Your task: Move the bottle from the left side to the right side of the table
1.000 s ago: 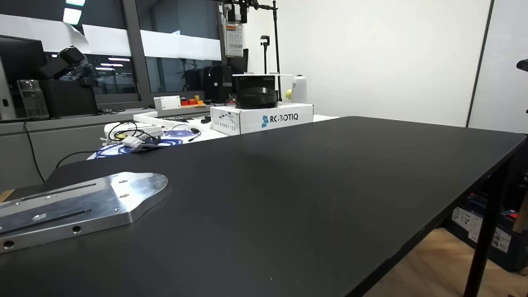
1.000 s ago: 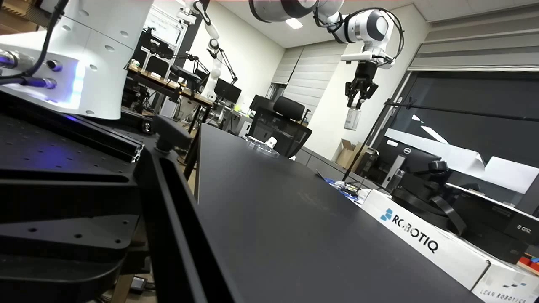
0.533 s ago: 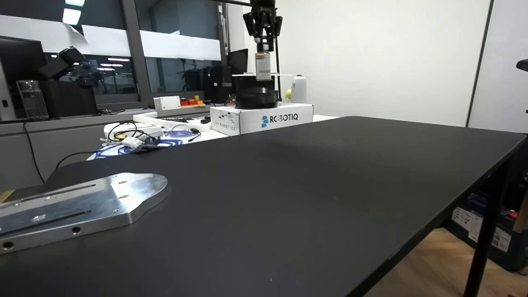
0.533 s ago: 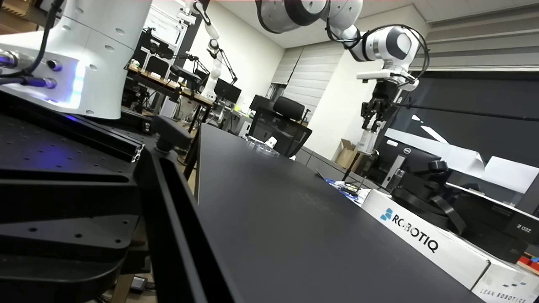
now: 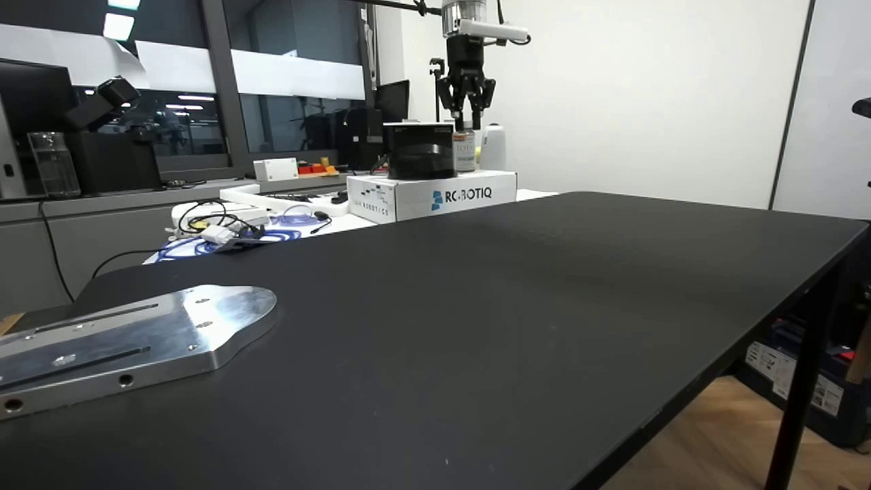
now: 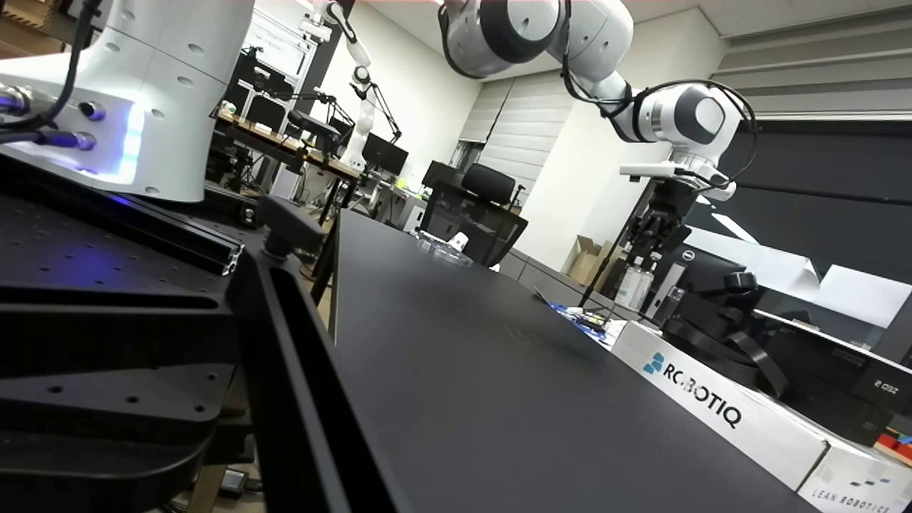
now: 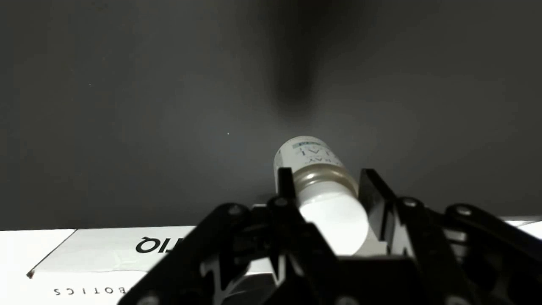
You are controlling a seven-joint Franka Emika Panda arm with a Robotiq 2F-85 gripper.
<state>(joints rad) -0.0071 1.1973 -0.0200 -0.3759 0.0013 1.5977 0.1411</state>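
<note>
The bottle, with a white cap and pale label, shows in both exterior views (image 5: 465, 151) (image 6: 633, 287) and in the wrist view (image 7: 332, 209). My gripper (image 5: 468, 125) is shut on it near the neck and cap, and it hangs roughly upright in the air above the table's level. The gripper also shows in the other exterior picture (image 6: 645, 258). In the wrist view the fingers (image 7: 326, 173) stand on either side of the bottle's neck, and the left finger hides part of it. The black table (image 5: 435, 327) fills much of the views, also (image 6: 484, 370) below the arm.
A white cardboard box with black lettering (image 5: 456, 194) stands along the table's edge, with black gear (image 5: 423, 153) on top; the box shows in the wrist view (image 7: 110, 254) too. A flat silver metal plate (image 5: 170, 327) lies on the table. Cables (image 5: 231, 235) lie beyond the edge.
My gripper has come down with the bottle held in it. In both exterior views it has also shifted to the right in the picture. The plate and box have not moved.
</note>
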